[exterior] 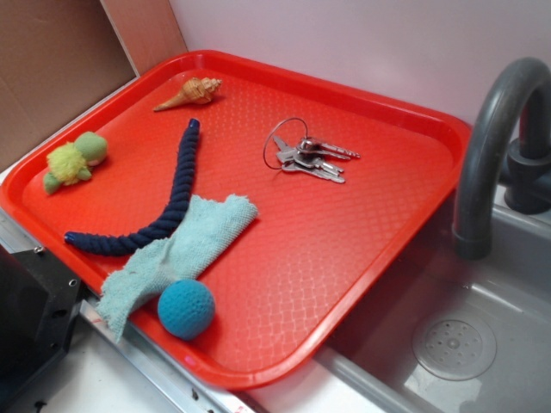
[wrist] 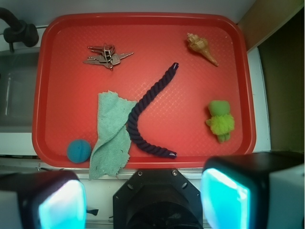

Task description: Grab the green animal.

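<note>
1. Seen from the wrist camera, leftmost: dark faucet (wrist: 18, 29) over a grey sink (wrist: 14, 93), just beside the left rim of the red tray (wrist: 143, 20).
2. Near the tray's lower left corner: teal crocheted ball (wrist: 78, 150), touching or nearly touching the pale teal cloth (wrist: 112, 133), which hangs over the near rim.
3. Toward the far left part of the tray: bunch of keys (wrist: 106, 56) on a ring, apart from everything else.
4. In the middle: dark blue rope (wrist: 148, 109), curved, its bend resting against the cloth's right edge, the far end pointing toward the seashell (wrist: 202, 48) at the far right corner.
5. Right of the rope, near the tray's right rim: green animal (wrist: 220, 120), lying flat, pale green head toward the far side, fuzzy yellow-green body toward the near side; well apart from the rope and the shell.
6. At the bottom of the wrist view: gripper (wrist: 143, 195) with its fingers (wrist: 224, 198) spread wide apart, holding nothing, positioned off the tray's near edge.
7. Relative to the jaws: green animal beyond them and to the right, roughly in line with the right finger, not between the two, untouched.
8. In the exterior view: green animal (exterior: 76, 159) by the tray's left rim, seashell (exterior: 191, 93) farther back, keys (exterior: 308, 156) mid-tray.
</note>
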